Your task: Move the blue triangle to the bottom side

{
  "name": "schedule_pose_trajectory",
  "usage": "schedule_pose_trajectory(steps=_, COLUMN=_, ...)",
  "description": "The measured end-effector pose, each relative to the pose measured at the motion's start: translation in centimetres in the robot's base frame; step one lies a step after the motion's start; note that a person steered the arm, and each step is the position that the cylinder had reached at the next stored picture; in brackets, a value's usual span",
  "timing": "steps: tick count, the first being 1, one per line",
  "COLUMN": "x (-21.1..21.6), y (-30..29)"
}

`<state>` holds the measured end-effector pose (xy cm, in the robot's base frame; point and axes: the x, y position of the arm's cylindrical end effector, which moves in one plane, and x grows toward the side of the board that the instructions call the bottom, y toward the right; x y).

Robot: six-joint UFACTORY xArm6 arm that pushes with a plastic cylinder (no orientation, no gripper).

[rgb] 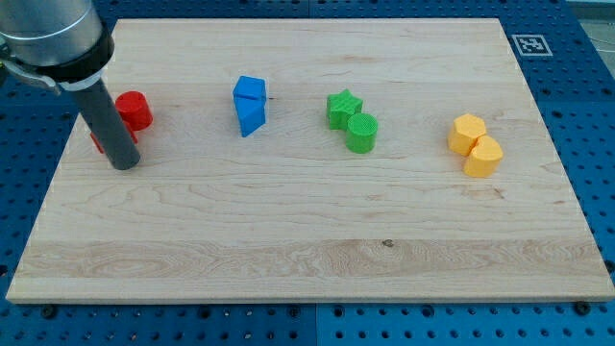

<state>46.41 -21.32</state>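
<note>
On the big wooden surface [307, 240], my tip [125, 163] sat at the view's left, just beside the red blocks [133, 111]; it had no hand to open or close. The blue triangle [251, 118] lay well to its right, touching the blue cube [249, 91] above it.

The arm showed as a thick, rounded grey housing at the view's top left corner, darker toward its lower edge, where a thin pale ring ran around it. From that collar a straight, smooth, dark grey cylindrical rod descended with a faint lengthwise sheen. My tip [126, 165] was its blunt, flat-cut, nearly black lower end.
</note>
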Motion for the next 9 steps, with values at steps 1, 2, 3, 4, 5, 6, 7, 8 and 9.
schedule_pose_trajectory(steps=1, x=0.0, y=3.4)
schedule_pose_trajectory(steps=2, x=0.0, y=6.8)
schedule_pose_trajectory(steps=3, x=-1.6, y=9.0)
schedule_pose_trajectory(steps=4, x=-2.7, y=9.0)
schedule_pose_trajectory(steps=5, x=-2.8, y=9.0)
schedule_pose_trajectory(steps=6, x=-3.3, y=9.0)
schedule_pose_trajectory(steps=7, x=-5.4, y=9.2)
schedule_pose_trajectory(steps=8, x=-7.4, y=9.6)
schedule_pose_trajectory(steps=9, x=-8.2, y=10.9)
